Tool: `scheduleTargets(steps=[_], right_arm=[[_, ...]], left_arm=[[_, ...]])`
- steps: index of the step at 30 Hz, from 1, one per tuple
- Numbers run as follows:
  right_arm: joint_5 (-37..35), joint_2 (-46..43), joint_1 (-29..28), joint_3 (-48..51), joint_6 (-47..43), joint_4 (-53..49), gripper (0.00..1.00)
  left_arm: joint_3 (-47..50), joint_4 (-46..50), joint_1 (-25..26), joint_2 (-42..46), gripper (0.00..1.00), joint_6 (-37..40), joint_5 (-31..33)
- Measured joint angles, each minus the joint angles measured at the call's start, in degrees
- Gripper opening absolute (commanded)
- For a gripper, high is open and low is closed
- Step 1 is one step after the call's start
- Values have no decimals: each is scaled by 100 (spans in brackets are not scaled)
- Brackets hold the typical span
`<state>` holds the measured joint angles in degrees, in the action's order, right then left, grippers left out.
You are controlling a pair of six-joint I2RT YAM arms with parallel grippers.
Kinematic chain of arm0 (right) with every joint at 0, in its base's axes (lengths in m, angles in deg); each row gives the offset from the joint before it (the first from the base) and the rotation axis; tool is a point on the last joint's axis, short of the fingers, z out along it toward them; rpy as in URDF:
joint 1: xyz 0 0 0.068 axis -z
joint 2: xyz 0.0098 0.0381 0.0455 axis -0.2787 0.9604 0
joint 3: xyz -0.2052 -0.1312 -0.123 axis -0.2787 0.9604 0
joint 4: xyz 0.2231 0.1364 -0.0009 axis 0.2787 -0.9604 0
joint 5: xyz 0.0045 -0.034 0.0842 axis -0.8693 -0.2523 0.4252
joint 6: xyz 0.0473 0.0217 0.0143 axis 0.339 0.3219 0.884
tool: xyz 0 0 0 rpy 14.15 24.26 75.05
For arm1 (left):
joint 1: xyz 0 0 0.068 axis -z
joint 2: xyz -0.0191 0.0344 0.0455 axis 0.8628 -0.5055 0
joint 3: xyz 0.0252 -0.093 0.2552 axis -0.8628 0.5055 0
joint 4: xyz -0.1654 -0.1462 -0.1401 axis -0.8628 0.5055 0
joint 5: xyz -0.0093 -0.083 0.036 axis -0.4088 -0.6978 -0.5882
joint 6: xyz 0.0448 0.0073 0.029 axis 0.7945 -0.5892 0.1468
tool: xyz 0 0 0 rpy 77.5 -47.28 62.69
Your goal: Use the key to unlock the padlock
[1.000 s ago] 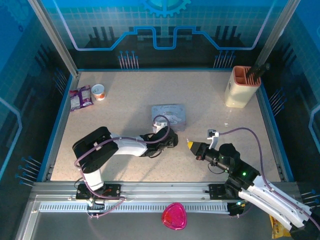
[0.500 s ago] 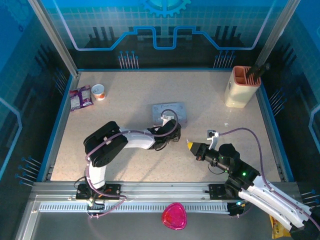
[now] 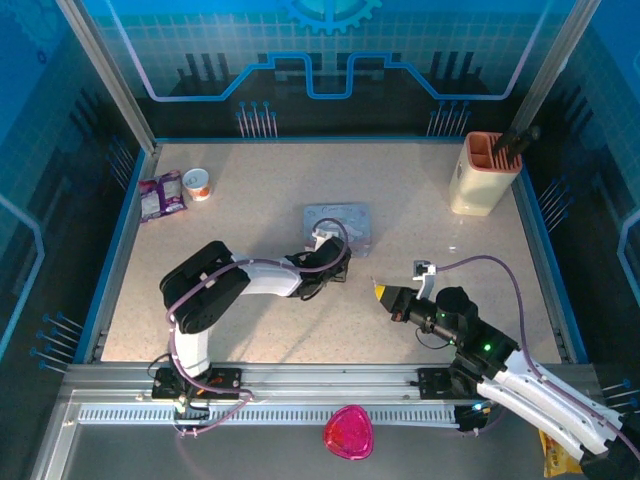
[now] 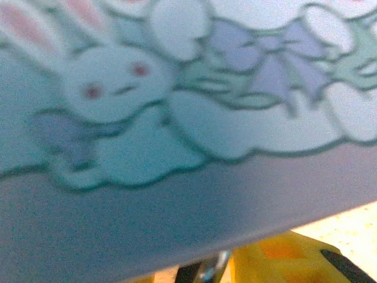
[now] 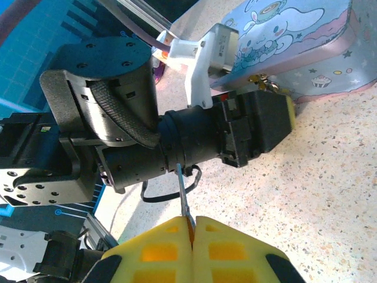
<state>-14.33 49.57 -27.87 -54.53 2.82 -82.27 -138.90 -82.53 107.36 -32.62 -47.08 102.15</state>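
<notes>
My right claw [image 5: 191,227] pinches the key [image 5: 183,191], blade aimed ahead at the tin [image 5: 294,41]; left claw's [image 3: 323,253] grip I cannot tell.

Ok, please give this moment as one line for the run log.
left gripper: at near edge of tin, open or shut unclear | right gripper: shut on key, apart from tin

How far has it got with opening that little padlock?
Done: the right gripper is shut on the key, blade pointing out. In hand: the left gripper is at the edge of the tin, where a small dark, silvery piece, probably the padlock, sits between its yellow fingers; whether it is gripped is unclear. To do: bring the key to the padlock, insert, turn.
</notes>
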Motion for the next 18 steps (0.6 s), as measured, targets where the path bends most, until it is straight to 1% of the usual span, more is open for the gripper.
scheduleTargets(steps=[4,7,10,18], right_arm=[[2,131,0,0,0,7,0],[33,210,4,0,0,24,0],[59,262,4,0,0,87,0],[66,310,24,0,0,140,0]], left_arm=[[149,-35,-81,120,42,-11,2],[179,-59,-122,138,46,-2,-2],[186,-133,-164,138,46,98,-107],[221,-319,-238,138,30,457,-262]])
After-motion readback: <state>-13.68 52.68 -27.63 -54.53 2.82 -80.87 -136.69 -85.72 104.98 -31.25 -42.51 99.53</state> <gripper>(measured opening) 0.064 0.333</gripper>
